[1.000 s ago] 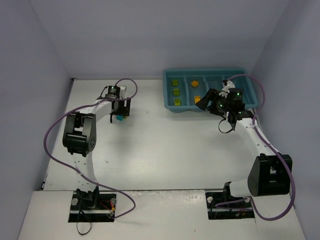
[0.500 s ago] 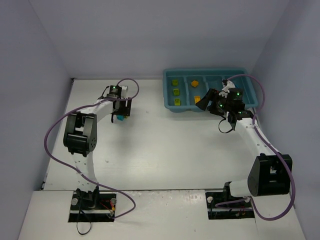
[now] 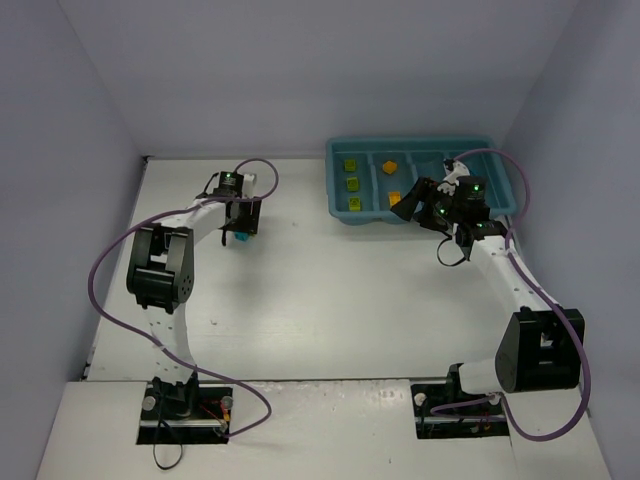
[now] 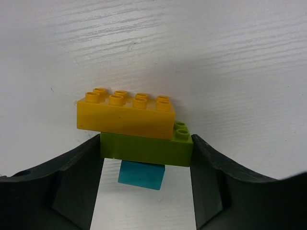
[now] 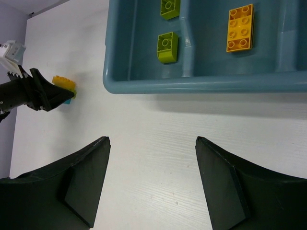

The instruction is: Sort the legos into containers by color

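Yellow-on-green-on-cyan clump sits on the table, well apart from the tray. The left gripper pinches its green brick end to end. I'd squeeze firmly and lift straight so nothing pops apart. The right gripper hangs spread and empty by the tray.

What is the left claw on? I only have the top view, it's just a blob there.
Observer: A clump: yellow brick on a green brick on a cyan brick.
Operator: Gripped?
Observer: The left claw has its fingers against both ends of the green brick.
Operator: Right claw carrying anything?
Observer: No. The right claw is open and empty, over the table beside the tray.
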`<state>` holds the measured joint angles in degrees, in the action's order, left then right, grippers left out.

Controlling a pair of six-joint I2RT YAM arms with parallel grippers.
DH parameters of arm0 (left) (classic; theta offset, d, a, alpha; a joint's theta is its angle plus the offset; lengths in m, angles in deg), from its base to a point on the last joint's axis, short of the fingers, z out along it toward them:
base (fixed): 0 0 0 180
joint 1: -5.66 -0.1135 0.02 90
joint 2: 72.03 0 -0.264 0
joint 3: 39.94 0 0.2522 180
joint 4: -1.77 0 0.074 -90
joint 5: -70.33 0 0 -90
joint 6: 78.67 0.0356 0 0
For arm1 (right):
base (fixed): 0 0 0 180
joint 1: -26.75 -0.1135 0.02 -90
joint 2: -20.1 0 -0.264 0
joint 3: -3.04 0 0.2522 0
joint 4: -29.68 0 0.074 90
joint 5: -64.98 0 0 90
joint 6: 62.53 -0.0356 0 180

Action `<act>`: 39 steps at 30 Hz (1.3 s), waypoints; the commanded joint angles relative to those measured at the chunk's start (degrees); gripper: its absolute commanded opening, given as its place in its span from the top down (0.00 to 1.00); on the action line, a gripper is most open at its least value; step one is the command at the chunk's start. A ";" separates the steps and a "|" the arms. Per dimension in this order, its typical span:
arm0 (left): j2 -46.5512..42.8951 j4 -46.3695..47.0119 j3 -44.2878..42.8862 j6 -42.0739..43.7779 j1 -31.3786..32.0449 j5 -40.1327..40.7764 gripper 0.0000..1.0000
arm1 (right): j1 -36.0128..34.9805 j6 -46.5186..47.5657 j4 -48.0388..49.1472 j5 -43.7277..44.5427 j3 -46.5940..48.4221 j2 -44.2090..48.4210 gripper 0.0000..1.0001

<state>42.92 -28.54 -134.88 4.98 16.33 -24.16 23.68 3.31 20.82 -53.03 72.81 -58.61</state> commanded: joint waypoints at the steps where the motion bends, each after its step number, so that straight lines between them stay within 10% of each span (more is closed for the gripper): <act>1: -5.35 0.73 -0.03 0.81 0.57 -1.91 0.79 | -0.44 0.34 2.21 -2.48 1.56 1.81 0.32; 4: -9.91 3.89 2.86 1.69 0.84 -5.94 0.95 | -1.23 0.43 2.21 -4.68 2.44 1.55 0.33; 15: -29.07 11.81 12.19 11.35 4.96 -28.55 0.95 | -12.12 -2.90 2.04 -14.26 13.32 -3.45 0.32; 39: -46.93 10.32 22.48 25.07 17.36 -23.19 0.95 | -31.38 -9.32 2.21 -11.89 22.91 -14.88 0.32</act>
<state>-2.52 -20.41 -111.65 27.54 33.10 -46.81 -6.87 -5.54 19.92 -65.03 92.26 -73.63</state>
